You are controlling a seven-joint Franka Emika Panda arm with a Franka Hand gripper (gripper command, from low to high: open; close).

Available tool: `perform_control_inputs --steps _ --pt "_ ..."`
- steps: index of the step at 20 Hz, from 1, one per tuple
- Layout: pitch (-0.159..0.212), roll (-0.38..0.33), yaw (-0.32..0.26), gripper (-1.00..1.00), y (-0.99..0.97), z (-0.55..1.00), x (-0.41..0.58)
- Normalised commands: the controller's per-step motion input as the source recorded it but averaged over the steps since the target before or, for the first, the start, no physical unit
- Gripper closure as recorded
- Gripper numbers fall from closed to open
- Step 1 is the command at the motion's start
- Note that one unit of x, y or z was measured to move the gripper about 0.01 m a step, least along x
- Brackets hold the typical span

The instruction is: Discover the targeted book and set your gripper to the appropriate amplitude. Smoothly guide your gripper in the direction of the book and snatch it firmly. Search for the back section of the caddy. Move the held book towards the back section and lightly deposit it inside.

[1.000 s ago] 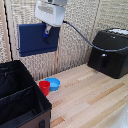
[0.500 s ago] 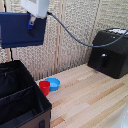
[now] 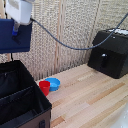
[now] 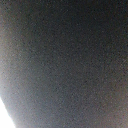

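Observation:
In the exterior view the dark navy book (image 3: 14, 36) hangs in the air at the upper left, above the black fabric caddy (image 3: 20, 97). My gripper (image 3: 15, 29) is shut on the book's upper part, with a blue-tipped finger (image 3: 15, 30) against its cover. The white gripper block sits above it. The caddy's divider (image 3: 17, 94) splits it into two compartments, and the book is over the far one. The wrist view is filled by a dark blurred surface and shows nothing distinct.
A red cup (image 3: 45, 87) and a round blue bowl (image 3: 54, 83) stand on the wooden table beside the caddy. A black hard-shelled machine (image 3: 110, 52) stands at the exterior view's right. A grey cable (image 3: 65, 45) runs from the arm to the right.
The gripper has carried the book toward the exterior view's left, from beside the caddy to above it.

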Motion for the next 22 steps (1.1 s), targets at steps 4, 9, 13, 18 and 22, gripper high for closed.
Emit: perform_control_inputs --steps 4,9,13,18,22 --pt "0.046 -0.115 0.001 1.0 0.88 -0.19 0.189" --pt "-0.01 -0.246 0.091 1.0 0.28 -0.11 0.358" --pt "-0.02 -0.311 0.149 1.0 0.02 0.0 0.285" --pt "0.0 -0.114 0.072 -1.0 0.16 0.0 0.152" --pt "0.003 -0.01 0.011 -1.0 -0.08 0.21 0.061"
